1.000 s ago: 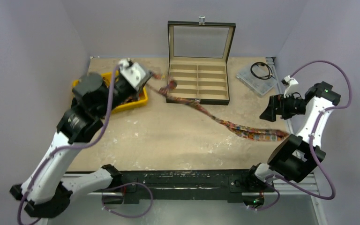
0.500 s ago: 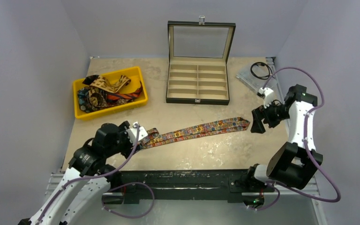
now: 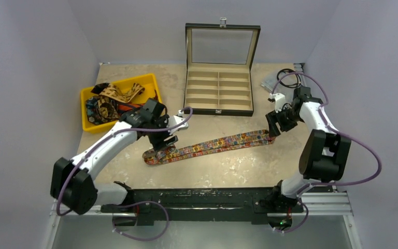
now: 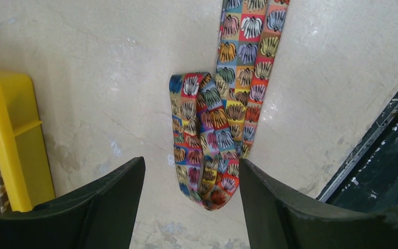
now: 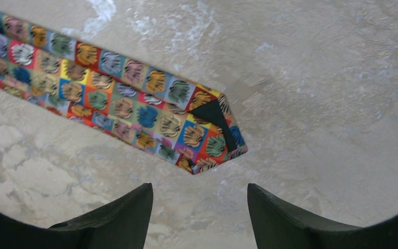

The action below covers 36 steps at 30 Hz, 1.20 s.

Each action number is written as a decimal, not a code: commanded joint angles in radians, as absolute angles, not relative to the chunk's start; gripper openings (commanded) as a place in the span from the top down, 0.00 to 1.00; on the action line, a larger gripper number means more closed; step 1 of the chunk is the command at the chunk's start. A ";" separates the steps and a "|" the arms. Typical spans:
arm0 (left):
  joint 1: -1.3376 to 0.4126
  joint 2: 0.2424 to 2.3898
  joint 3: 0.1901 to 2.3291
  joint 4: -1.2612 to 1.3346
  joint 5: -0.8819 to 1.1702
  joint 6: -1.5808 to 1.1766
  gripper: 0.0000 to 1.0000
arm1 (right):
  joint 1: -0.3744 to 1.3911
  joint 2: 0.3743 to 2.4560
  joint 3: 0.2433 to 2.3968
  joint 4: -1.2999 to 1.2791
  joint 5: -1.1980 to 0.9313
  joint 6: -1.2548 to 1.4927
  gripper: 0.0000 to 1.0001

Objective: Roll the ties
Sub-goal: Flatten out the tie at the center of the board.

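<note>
Multicoloured tie [image 3: 212, 145] is lying flat on the table [image 3: 228, 171], running diagonally in front of the open box [image 3: 218, 91], its left end folded back on itself. Left gripper [image 4: 192, 207] is hovering over that fold, jaws apart, clamping nothing. Right gripper [image 5: 199, 218] is hovering just beside the pointed tip, jaws apart, holding nothing. Other ties [image 3: 114, 101] are sitting piled in the yellow bin [image 3: 84, 111], far left.

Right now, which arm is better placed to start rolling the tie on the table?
Probably the left. The left gripper is open over the folded end of the tie, a ready start for a roll. The right gripper is open, but the pointed end lies flat ahead of it.
</note>
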State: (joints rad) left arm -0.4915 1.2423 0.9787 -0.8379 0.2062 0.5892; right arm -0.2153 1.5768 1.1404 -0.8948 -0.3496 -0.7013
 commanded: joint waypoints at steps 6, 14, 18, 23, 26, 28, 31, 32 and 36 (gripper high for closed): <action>-0.552 1.492 1.073 -0.734 0.175 0.682 0.36 | -0.156 1.685 1.092 -0.671 -0.260 -0.550 0.48; -0.621 1.660 1.099 -0.651 0.054 0.680 0.38 | -0.089 1.716 1.001 -0.565 -0.172 -0.474 0.51; -0.627 1.717 1.122 -0.731 0.004 0.698 0.50 | -0.086 1.729 0.969 -0.546 -0.110 -0.494 0.56; -0.594 1.605 1.023 -0.785 0.035 0.752 0.73 | -0.086 1.712 0.920 -0.528 -0.080 -0.516 0.77; -0.547 1.517 0.981 -0.801 0.034 0.762 0.98 | -0.092 1.700 0.906 -0.534 -0.038 -0.526 1.00; -0.505 1.428 0.969 -0.801 0.071 0.749 1.00 | -0.119 1.677 0.904 -0.547 -0.016 -0.543 1.00; -0.468 1.267 0.928 -0.763 0.159 0.750 1.00 | -0.223 1.636 0.923 -0.580 -0.001 -0.605 1.00; -0.465 1.215 0.910 -0.742 0.178 0.750 1.00 | -0.272 1.623 0.935 -0.591 0.000 -0.634 1.00; -0.465 1.104 0.848 -0.646 0.260 0.704 1.00 | -0.482 1.613 0.985 -0.622 0.041 -0.792 1.00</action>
